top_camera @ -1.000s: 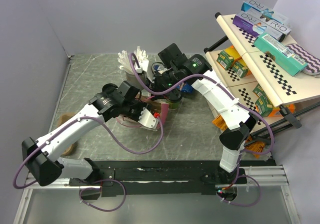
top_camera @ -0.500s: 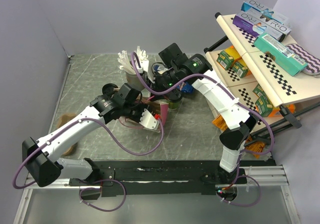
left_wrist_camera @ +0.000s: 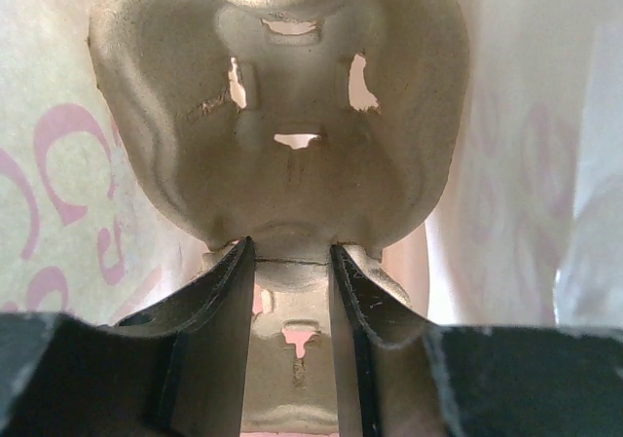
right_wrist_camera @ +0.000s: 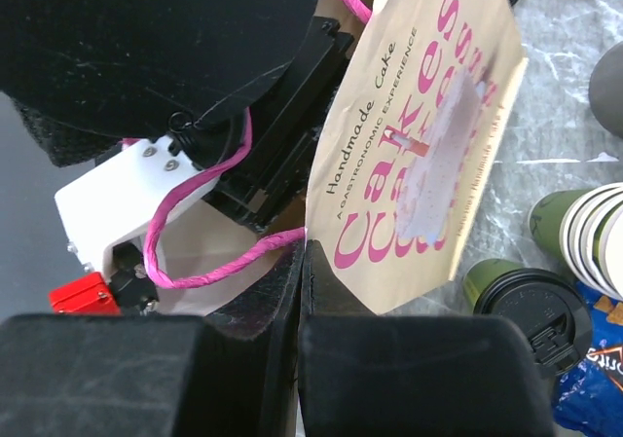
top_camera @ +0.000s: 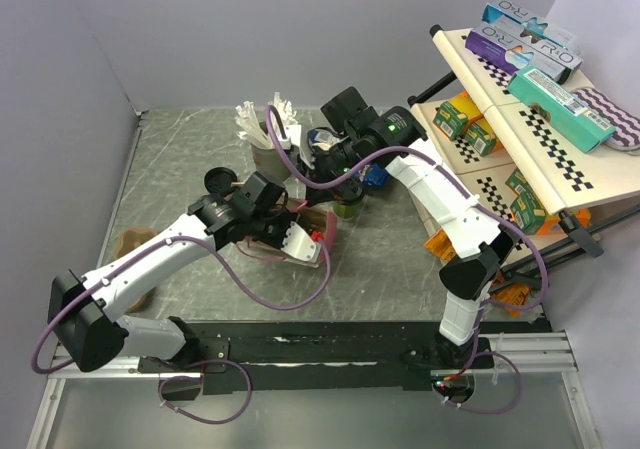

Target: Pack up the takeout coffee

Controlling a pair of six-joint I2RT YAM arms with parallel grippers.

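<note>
left gripper clamps tray, right gripper pinches bag.

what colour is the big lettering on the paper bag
Pink, on the tan bag; right wrist view best.

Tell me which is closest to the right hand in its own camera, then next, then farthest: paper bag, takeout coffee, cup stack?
1. paper bag: pinched in the right hand.
2. takeout coffee: lower right.
3. cup stack: right edge, just beyond.
</note>
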